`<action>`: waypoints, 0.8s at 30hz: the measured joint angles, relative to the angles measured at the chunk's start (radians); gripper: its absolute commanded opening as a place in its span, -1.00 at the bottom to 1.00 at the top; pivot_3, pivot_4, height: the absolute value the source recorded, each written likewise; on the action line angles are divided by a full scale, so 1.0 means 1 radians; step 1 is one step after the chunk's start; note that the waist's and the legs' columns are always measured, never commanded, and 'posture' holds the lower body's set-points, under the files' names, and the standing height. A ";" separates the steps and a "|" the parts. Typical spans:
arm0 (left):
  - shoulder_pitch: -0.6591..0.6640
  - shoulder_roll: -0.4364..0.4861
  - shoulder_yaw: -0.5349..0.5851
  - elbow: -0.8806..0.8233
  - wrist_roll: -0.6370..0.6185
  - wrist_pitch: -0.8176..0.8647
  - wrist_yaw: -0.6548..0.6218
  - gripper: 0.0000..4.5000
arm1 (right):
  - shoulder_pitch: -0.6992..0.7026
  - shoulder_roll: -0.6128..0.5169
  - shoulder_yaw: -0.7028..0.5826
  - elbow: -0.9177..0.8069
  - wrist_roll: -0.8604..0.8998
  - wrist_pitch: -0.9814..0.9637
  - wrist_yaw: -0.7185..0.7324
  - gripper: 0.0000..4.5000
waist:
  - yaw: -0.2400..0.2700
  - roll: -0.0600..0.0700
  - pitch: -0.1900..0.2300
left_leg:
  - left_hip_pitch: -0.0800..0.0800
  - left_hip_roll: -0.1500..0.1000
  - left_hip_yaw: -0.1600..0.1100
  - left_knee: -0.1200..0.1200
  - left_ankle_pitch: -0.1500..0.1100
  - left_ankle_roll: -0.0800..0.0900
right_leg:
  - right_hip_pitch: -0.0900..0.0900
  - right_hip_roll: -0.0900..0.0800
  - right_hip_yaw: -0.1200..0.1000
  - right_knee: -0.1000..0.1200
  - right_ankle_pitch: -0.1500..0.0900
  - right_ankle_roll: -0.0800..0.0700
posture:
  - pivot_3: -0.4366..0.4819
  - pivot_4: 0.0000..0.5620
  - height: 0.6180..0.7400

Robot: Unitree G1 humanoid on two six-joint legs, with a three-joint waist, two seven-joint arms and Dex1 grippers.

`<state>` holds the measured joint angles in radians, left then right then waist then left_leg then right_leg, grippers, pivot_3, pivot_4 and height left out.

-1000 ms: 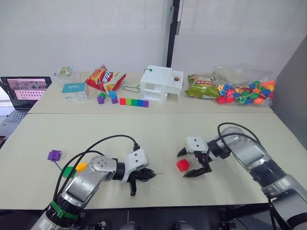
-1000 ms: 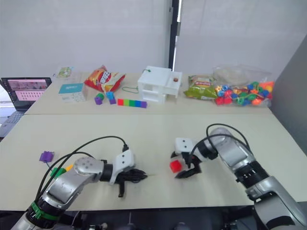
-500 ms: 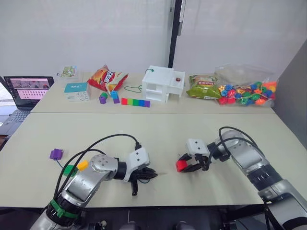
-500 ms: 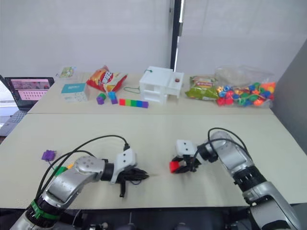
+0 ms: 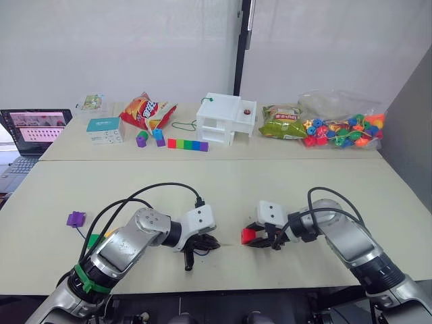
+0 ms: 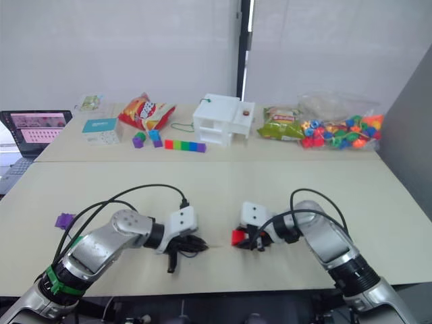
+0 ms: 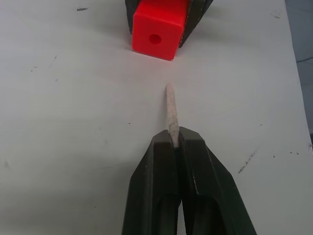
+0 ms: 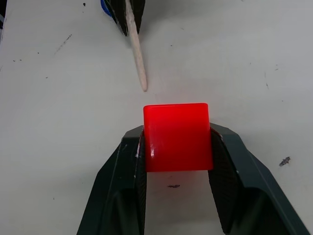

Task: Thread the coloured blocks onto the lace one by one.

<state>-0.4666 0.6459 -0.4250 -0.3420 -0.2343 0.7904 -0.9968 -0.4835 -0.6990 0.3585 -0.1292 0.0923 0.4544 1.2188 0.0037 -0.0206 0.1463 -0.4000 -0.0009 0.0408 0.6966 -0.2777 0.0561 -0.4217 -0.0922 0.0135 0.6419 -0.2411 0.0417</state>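
My right gripper [image 8: 176,136] is shut on a red block [image 8: 177,136], held just above the near table with its hole [image 7: 156,38] turned toward the left gripper. My left gripper [image 7: 174,140] is shut on the lace, whose pale stiff tip [image 7: 171,111] sticks out and points at the red block across a short gap. In the head views the red block [image 5: 248,235] sits between the two grippers near the table's front edge. A purple block [image 5: 75,218] and a green block [image 5: 95,239] lie at the near left, with the thin dark lace [image 5: 82,231] running between them.
A laptop stands beyond the tables' left edge. The far table holds a snack bag [image 5: 147,109], a white box [image 5: 227,118], a joined rainbow bar [image 5: 188,144], small purple and blue pieces [image 5: 150,138] and a clear bag of beads [image 5: 344,128]. Black cables [image 5: 145,196] arch over my left arm.
My right gripper has closed on the red block and carried it left, toward the lace tip. The left gripper has stayed shut on the lace and barely moved.
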 measured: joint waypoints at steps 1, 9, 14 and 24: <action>-0.004 -0.006 0.000 0.000 -0.001 0.000 0.002 -1.00 | 0.000 -0.001 0.002 -0.004 -0.001 0.002 0.000 -0.47 | 0.000 0.000 0.000 | 0.000 0.000 0.000 0.000 0.000 0.000 | 0.000 0.000 0.000 0.000 0.000 0.000 | -0.05 -0.47 1.00; -0.011 -0.024 0.000 0.000 -0.002 -0.001 0.013 -1.00 | -0.013 -0.001 0.023 -0.017 -0.003 0.020 0.006 -0.47 | -0.001 0.000 0.000 | 0.000 0.000 0.000 0.000 0.000 0.000 | 0.000 0.000 0.000 0.000 0.000 0.000 | -0.05 -0.47 1.00; -0.011 -0.029 0.000 0.000 -0.003 -0.002 0.026 -1.00 | -0.015 -0.001 0.027 -0.017 -0.003 0.021 0.010 -0.47 | -0.001 0.000 0.000 | 0.000 0.000 0.000 0.000 0.000 0.000 | 0.000 0.000 0.000 0.000 0.000 0.000 | -0.05 -0.47 1.00; -0.007 -0.041 0.015 -0.002 -0.015 -0.004 0.038 -1.00 | -0.015 -0.001 0.027 -0.020 -0.003 0.029 0.015 -0.47 | 0.000 0.000 0.000 | 0.000 0.000 0.000 0.000 0.000 0.000 | 0.000 0.000 0.000 0.000 0.000 0.000 | -0.05 -0.47 1.00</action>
<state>-0.4731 0.6045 -0.4104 -0.3443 -0.2489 0.7866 -0.9589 -0.4989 -0.6997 0.3855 -0.1490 0.0893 0.4833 1.2342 0.0036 -0.0207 0.1463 -0.3999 -0.0009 0.0407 0.6967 -0.2777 0.0562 -0.4215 -0.0921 0.0136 0.6417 -0.2411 0.0418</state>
